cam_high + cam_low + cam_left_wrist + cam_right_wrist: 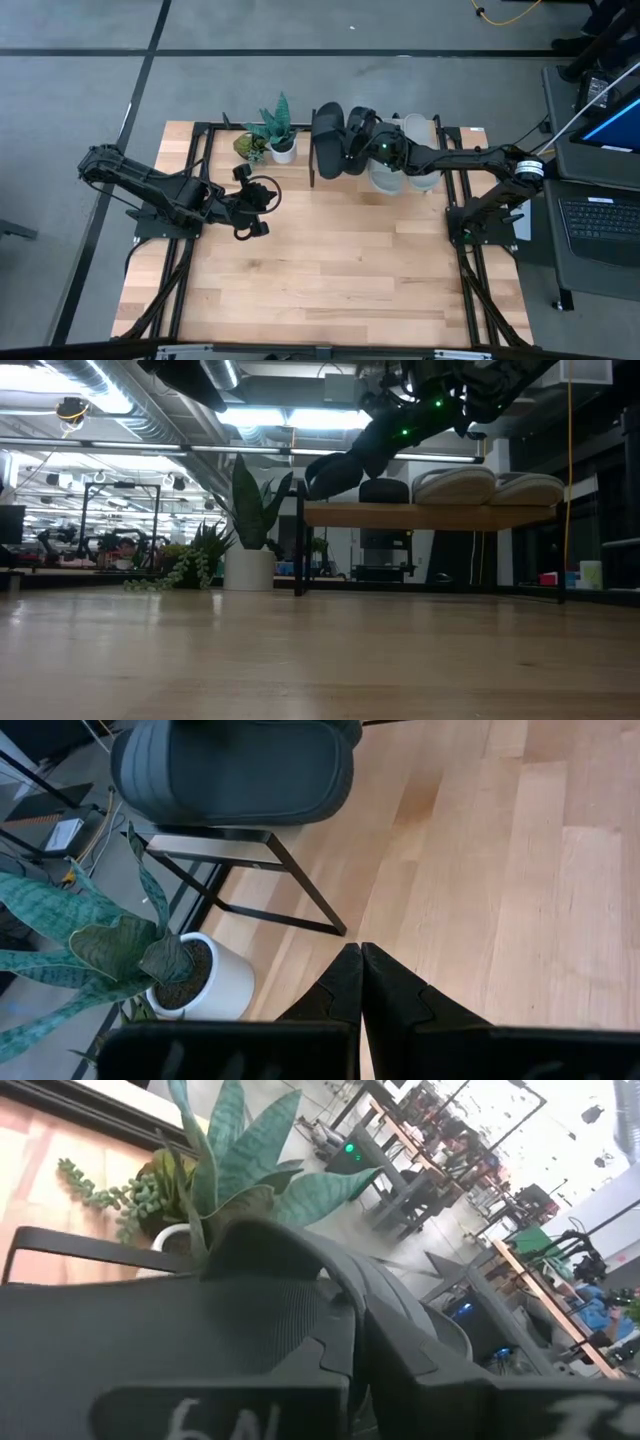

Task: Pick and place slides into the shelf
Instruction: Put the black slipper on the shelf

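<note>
While right claw (352, 145) grips black slide (327, 140), potted plant (280, 125) just beside shelf (430, 515).

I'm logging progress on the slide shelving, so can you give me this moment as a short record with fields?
shelf: at the table's far edge, beside a potted plant
grey slides: both on the shelf, side by side
black slide: over the shelf's plant end, tilted, right gripper shut on it
second black slide: on the shelf
left gripper: shut, empty, over bare tabletop
</note>
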Tool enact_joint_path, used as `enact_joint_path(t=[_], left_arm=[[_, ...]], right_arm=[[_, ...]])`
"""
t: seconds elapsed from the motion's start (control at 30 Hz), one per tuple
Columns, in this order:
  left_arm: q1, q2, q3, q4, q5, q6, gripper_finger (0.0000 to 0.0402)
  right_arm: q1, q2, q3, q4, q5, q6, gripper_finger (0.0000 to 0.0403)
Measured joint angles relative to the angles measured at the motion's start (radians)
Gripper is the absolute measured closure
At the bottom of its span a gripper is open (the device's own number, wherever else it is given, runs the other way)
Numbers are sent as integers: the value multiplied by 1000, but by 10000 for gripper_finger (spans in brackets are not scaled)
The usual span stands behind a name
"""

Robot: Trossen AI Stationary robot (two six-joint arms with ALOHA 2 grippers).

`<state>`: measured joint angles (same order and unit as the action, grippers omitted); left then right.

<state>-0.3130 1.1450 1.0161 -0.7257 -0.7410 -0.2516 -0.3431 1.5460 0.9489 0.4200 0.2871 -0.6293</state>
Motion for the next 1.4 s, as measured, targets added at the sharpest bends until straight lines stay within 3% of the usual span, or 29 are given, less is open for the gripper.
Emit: enact_joint_path(t=[0.33, 0.77, 0.97, 1.17, 1.4], left_arm=[[0, 0, 0, -6, 0, 0, 402], [0, 0, 0, -7, 0, 0, 402], [0, 0, 0, -7, 0, 0, 402], [0, 0, 0, -7, 0, 5, 402], [0, 0, 0, -7, 0, 26, 402]], right_arm=[[0, 0, 0, 7, 3, -3, 302], [13, -5, 2, 27, 7, -3, 248], [44, -5, 64, 12, 16, -6, 236], [108, -5, 208, -282, 170, -6, 236], [213, -5, 431, -742, 175, 102, 258]])
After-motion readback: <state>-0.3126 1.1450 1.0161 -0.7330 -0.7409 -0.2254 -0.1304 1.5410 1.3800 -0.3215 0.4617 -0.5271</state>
